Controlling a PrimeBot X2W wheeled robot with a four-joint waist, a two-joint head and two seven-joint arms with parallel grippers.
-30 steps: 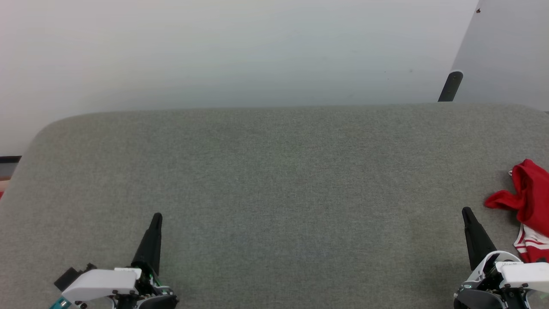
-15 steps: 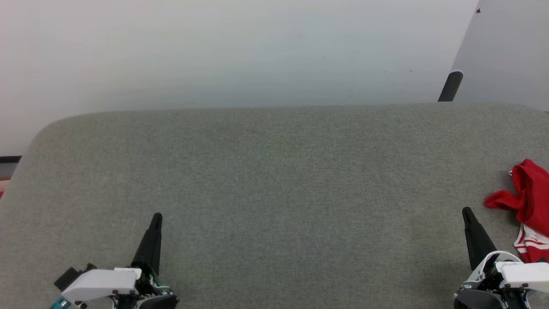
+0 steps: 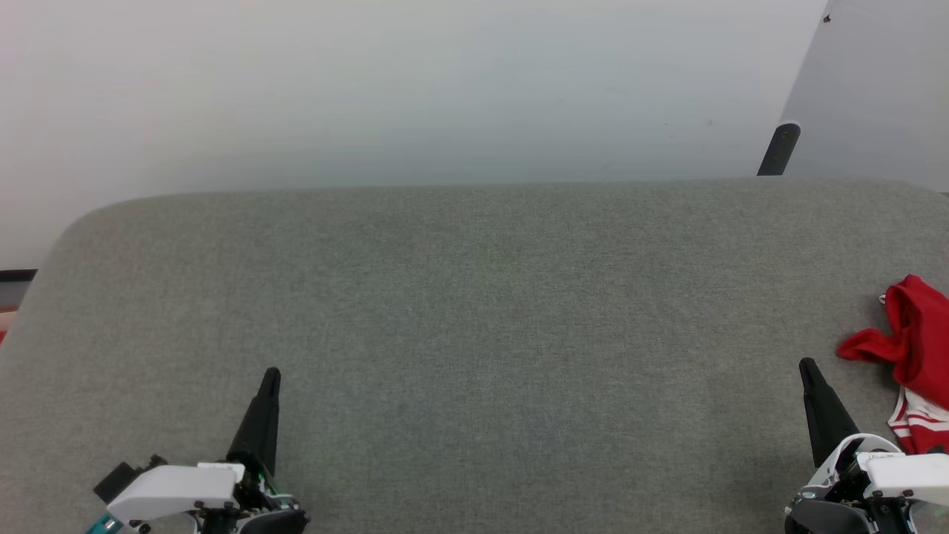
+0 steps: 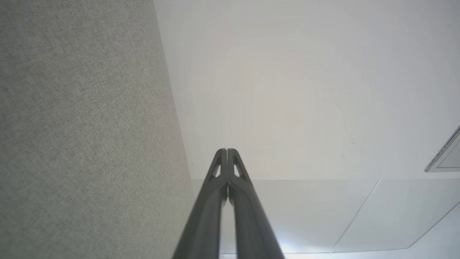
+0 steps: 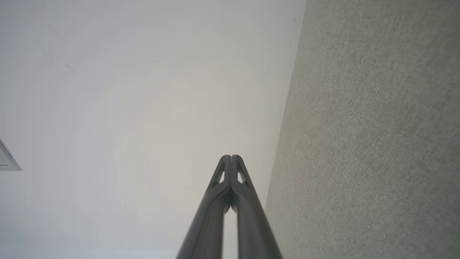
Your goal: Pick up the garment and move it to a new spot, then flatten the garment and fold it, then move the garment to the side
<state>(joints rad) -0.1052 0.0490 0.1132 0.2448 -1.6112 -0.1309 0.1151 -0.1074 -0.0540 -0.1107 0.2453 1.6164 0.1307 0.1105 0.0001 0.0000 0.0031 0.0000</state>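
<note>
The garment point(image 3: 916, 348), red with a strip of red-and-white striped trim, lies crumpled at the right edge of the grey fabric table point(image 3: 474, 311), partly cut off by the head view's border. My right gripper point(image 3: 806, 365) is shut, empty, at the lower right, just left of the garment and apart from it. At the lower left my left gripper point(image 3: 272, 374) is shut, far from the garment. In the left wrist view the left gripper point(image 4: 226, 150) has its tips pressed together. The right gripper point(image 5: 231, 156) looks the same in the right wrist view.
A pale wall stands beyond the table's far edge point(image 3: 474, 185). A dark post point(image 3: 778, 148) stands at the back right beside a grey panel point(image 3: 875, 89). The table's left corner is rounded point(image 3: 81, 222).
</note>
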